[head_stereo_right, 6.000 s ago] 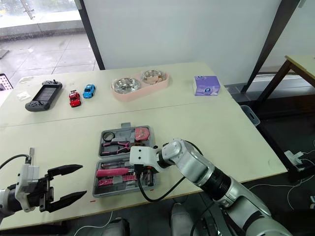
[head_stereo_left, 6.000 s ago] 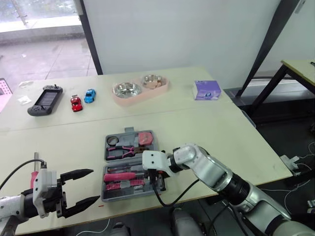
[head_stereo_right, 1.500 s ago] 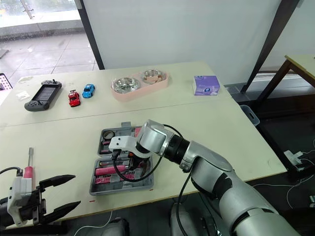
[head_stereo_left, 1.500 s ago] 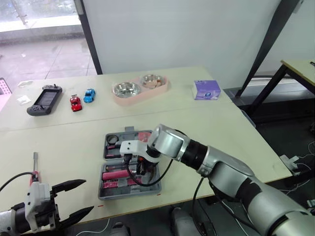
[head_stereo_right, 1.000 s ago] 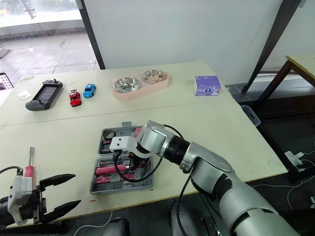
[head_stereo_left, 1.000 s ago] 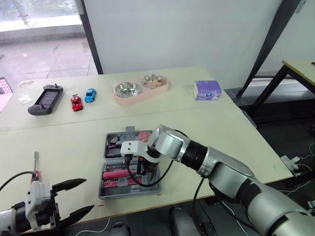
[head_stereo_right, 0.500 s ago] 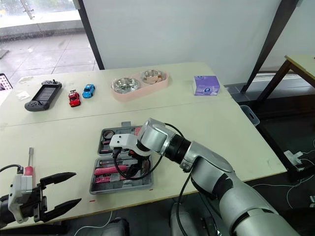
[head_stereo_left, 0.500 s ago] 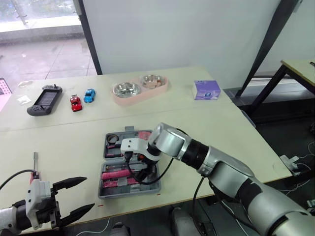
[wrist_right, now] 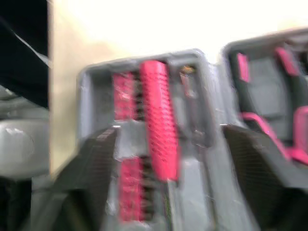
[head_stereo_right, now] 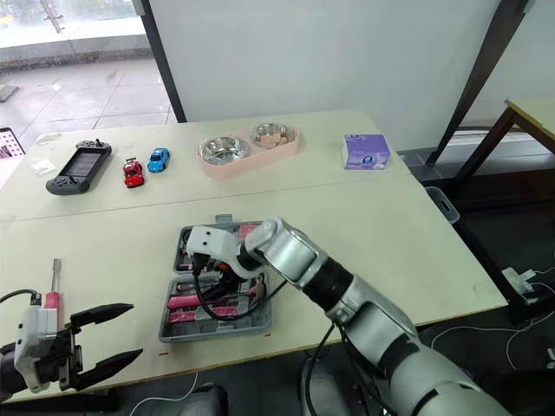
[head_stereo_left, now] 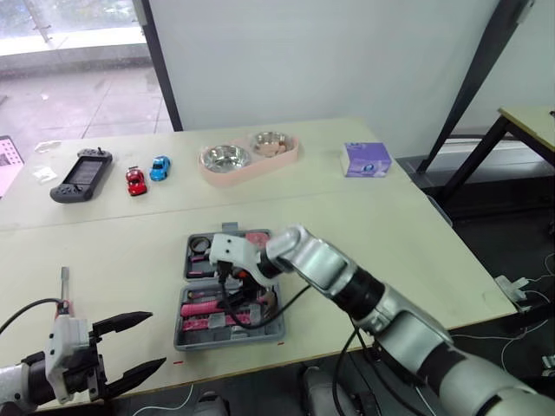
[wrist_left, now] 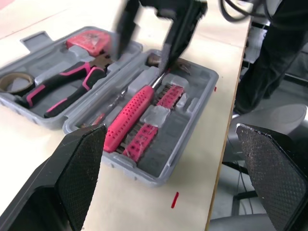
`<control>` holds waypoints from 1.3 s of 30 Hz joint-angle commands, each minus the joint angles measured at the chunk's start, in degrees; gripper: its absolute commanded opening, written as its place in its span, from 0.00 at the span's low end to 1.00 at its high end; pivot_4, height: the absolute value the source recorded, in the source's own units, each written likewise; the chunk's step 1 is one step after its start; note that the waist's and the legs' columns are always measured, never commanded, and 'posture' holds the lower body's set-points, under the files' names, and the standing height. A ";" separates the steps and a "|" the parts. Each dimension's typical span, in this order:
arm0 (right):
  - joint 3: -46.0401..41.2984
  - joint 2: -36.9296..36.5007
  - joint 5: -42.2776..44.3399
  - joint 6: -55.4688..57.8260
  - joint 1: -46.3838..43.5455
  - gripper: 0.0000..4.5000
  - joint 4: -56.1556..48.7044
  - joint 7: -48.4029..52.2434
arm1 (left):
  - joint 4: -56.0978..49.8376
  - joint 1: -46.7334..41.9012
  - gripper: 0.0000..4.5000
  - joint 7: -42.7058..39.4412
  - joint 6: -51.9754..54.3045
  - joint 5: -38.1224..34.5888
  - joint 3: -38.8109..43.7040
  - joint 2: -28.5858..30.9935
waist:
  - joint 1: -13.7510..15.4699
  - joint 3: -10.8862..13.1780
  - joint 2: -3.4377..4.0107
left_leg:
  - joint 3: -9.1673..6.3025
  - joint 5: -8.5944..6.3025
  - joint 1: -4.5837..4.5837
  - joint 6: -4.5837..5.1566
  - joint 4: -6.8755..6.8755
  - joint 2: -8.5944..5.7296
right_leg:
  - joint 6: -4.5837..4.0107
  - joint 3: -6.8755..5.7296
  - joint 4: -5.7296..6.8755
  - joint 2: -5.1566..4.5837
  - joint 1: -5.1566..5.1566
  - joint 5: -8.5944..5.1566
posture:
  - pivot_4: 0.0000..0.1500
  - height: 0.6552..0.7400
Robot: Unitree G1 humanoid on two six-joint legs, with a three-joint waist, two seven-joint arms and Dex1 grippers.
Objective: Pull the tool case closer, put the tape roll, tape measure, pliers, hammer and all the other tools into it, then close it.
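Left claw (head_stereo_left: 156,340): wide open, empty, hanging at the near left edge of the table (head_stereo_left: 399,243), well apart from the case.

Tool case (wrist_left: 192,122): grey, lying open as two halves side by side, near the table's front edge, a bit left of centre. Lid not yet shut. Small red mark (wrist_left: 174,199) on the table just in front of it.

Near half: hammer (wrist_left: 132,115) with a pink grip in its slot, lengthwise, head toward the case's right end. Pink bit racks (wrist_left: 144,137) sit just beside the handle.

Right claw (wrist_left: 138,58): fingers spread, holding nothing, pointing down over the case at the hammer's head end. One fingertip is just beside the hammer head; cannot tell if it touches.

Far half:
- pliers (wrist_left: 62,89), black and pink handles, seated in the middle
- tape roll (wrist_left: 12,82) at the left end
- tape measure (wrist_left: 89,41), red, toward the right end

Back of the table, left to right:
- handheld game console (head_stereo_left: 81,174), dark
- red toy car (head_stereo_left: 135,181) and blue toy car (head_stereo_left: 159,167), side by side
- pink double pet feeder (head_stereo_left: 250,158) with two steel bowls
- purple tissue box (head_stereo_left: 368,159), print too small to read

Nothing on the tools or case is legible.
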 commanded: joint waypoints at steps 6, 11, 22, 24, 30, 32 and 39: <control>-1.94 1.87 -1.62 -9.55 3.06 0.01 1.37 -3.95 | -0.79 -1.03 1.00 -0.08 0.97 -0.61 1.16 1.13 | -0.18 0.02 0.01 | 0.01 0.00 0.52 0.00 -0.01 0.00 | -0.01 0.01 0.01 0.01 0.37 0.00 | 1.00 0.98; -1.86 1.95 -2.50 -11.38 3.46 0.01 3.48 -4.02 | -1.12 -1.11 1.00 -0.09 1.54 -0.67 1.37 1.26 | -0.17 0.03 0.01 | 0.01 0.00 0.56 0.00 -0.04 0.00 | -0.02 0.02 -0.02 0.01 0.41 0.00 | 1.00 0.98; 1.85 0.06 -7.55 -9.89 4.23 0.01 6.59 -2.56 | -2.69 -0.90 1.00 0.79 2.60 -0.76 1.47 1.28 | -0.14 0.03 0.00 | 0.01 0.00 0.57 0.00 -0.09 0.00 | -0.02 0.02 -0.07 0.01 0.42 0.00 | 1.00 0.98; 2.09 0.24 -8.38 -8.57 4.32 0.01 7.41 -3.02 | -2.92 -0.85 1.00 0.89 2.71 -0.71 1.47 1.24 | -0.14 0.03 0.00 | 0.01 0.00 0.58 0.00 -0.09 0.00 | -0.02 0.02 -0.07 0.01 0.42 0.00 | 1.00 0.98; 4.25 0.66 -10.06 2.49 3.96 0.01 11.49 -3.72 | -3.57 -0.73 1.00 1.22 3.13 -0.69 1.43 1.33 | -0.14 0.00 0.02 | 0.02 -0.01 0.66 -0.01 -0.08 0.00 | -0.02 0.03 -0.08 0.01 0.48 -0.01 | 1.00 0.98; 5.47 0.58 -10.34 5.38 3.92 0.01 12.53 -3.48 | -3.69 -0.72 1.00 1.29 3.20 -0.69 1.42 1.37 | -0.03 -0.06 0.05 | 0.01 -0.01 0.70 -0.01 -0.08 0.00 | -0.02 0.03 -0.12 0.00 0.54 -0.01 | 1.00 0.98; 6.80 2.48 -9.96 10.24 4.02 0.01 18.95 -3.67 | -4.15 -0.69 1.00 1.34 3.63 -0.75 1.61 1.36 | -0.09 -0.88 0.33 | 0.03 -0.02 0.77 -0.03 -0.08 -0.01 | -0.02 0.03 -0.36 -0.03 0.74 -0.02 | 1.00 0.98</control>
